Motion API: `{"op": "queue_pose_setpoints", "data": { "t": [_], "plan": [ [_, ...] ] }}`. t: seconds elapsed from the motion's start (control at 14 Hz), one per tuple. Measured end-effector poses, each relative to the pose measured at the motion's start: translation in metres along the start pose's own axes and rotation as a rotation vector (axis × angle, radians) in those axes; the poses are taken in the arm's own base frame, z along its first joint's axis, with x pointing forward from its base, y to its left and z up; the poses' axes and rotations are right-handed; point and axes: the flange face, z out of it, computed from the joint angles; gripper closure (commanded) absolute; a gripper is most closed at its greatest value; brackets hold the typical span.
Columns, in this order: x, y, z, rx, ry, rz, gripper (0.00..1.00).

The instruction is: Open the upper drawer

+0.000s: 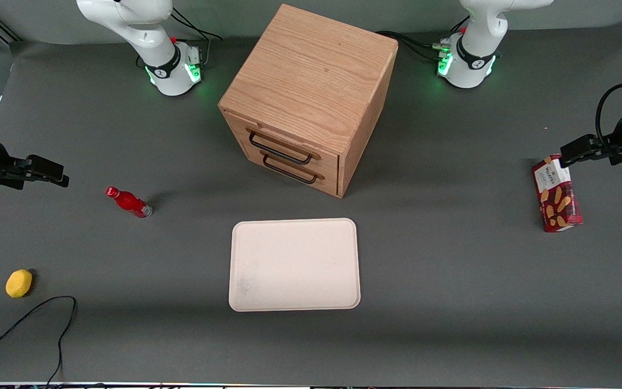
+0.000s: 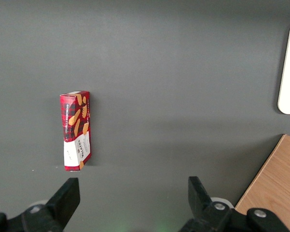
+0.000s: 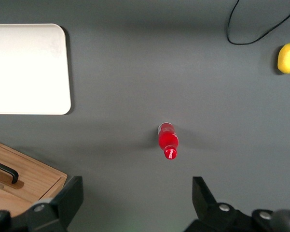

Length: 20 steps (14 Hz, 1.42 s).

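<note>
Upper drawer (image 1: 289,145) is being shown seemingly shut in the wooden cabinet (image 1: 311,75), above the lower drawer (image 1: 295,172); the view is too oblique for certainty. A cream tray (image 1: 295,265) is lying nearer the front camera than the cabinet. The gripper (image 3: 135,203) is being held spread and empty toward the working arm's end, above the table (image 1: 451,270) near a red bottle (image 3: 168,141). A yellow lemon (image 1: 19,283) is sitting nearer the camera.

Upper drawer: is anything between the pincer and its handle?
Nothing visible blocks it. The open pincer hangs at the working arm's end; the red bottle lies nearer the front camera than the straight path to the upper drawer.
</note>
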Motion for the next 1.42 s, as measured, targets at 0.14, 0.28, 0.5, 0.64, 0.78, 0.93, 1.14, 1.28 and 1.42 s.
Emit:
{"op": "queue_pose_setpoints", "data": {
  "t": [0.14,0.28,0.5,0.64,0.78,0.93,1.14,1.28,1.42],
  "plan": [
    [0.000,0.000,0.000,0.000,0.000,0.001,0.00],
    [0.000,0.000,0.000,0.000,-0.001,0.001,0.00],
    [0.000,-0.001,0.002,0.000,-0.005,-0.002,0.00],
    [0.001,-0.002,0.002,0.000,-0.005,-0.004,0.00],
    [0.001,-0.003,0.002,0.000,-0.006,-0.004,0.00],
    [0.001,-0.005,0.002,0.000,-0.007,-0.008,0.00],
    [0.002,-0.014,0.009,0.000,-0.027,-0.020,0.00],
    [0.003,-0.022,0.019,-0.001,-0.062,-0.033,0.00],
    [0.004,-0.023,0.023,-0.001,-0.078,-0.035,0.00]
  ]
}}
